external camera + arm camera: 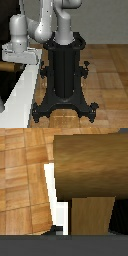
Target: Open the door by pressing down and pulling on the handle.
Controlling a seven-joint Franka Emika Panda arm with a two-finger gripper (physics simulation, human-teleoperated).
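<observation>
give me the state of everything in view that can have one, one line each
door: only a dark strip shows at the exterior view's left; open or shut cannot be told
handle: fills the wrist view, close under the camera; whether it is pressed down cannot be told
tool: at the door's side; fingers not visible, so open or shut cannot be told
white frame: upright beside the black pedestal

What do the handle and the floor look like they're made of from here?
The handle looks like golden-brown wood or a wood-grain finish: faint streaks run along the bar and down its stem, with a matte surface. The floor looks like light parquet, with square blocks of planks and visible grain. Both are simulator renders, so these are surface looks only.
</observation>
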